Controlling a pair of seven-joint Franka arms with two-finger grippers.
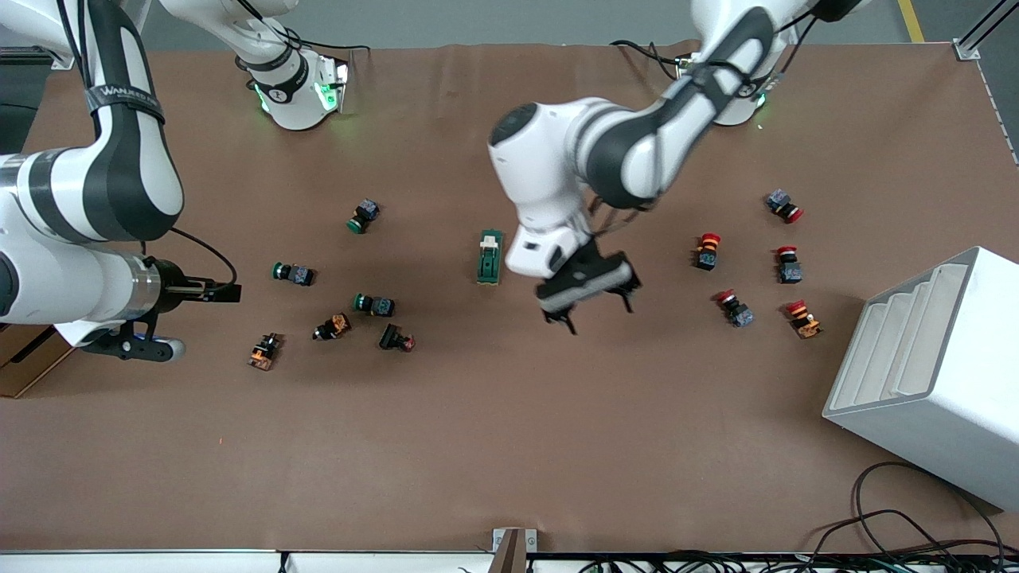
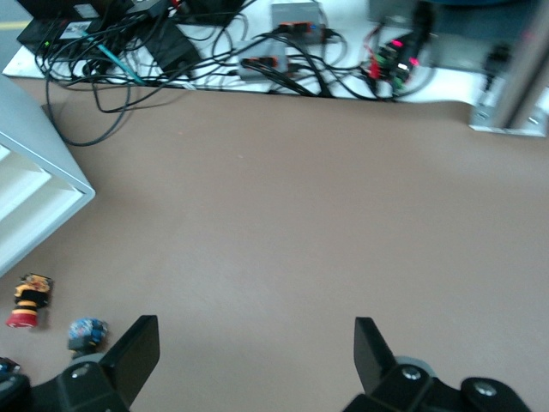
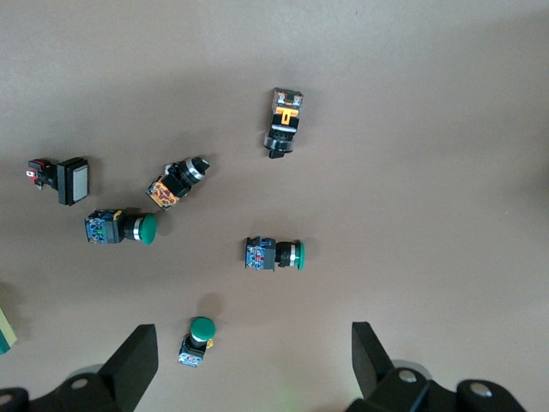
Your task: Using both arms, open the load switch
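Observation:
The load switch [image 1: 489,256], a dark-green block with a white lever piece, lies flat near the middle of the table. My left gripper [image 1: 595,312] hangs open just beside it, toward the left arm's end and clear of it. In the left wrist view the left gripper [image 2: 255,343] has only bare table between its fingers [image 2: 137,348]. My right gripper [image 1: 227,293] is open over the table at the right arm's end, beside a green push button [image 1: 293,273]. The right wrist view has the right gripper [image 3: 253,352] with another green push button [image 3: 196,341] between its fingers.
Green and orange push buttons [image 1: 374,304] are scattered between the right gripper and the switch. Red push buttons [image 1: 707,250] lie toward the left arm's end. A white stepped rack [image 1: 931,374] stands at that end, nearer the camera. Cables [image 2: 171,51] run along the table's edge.

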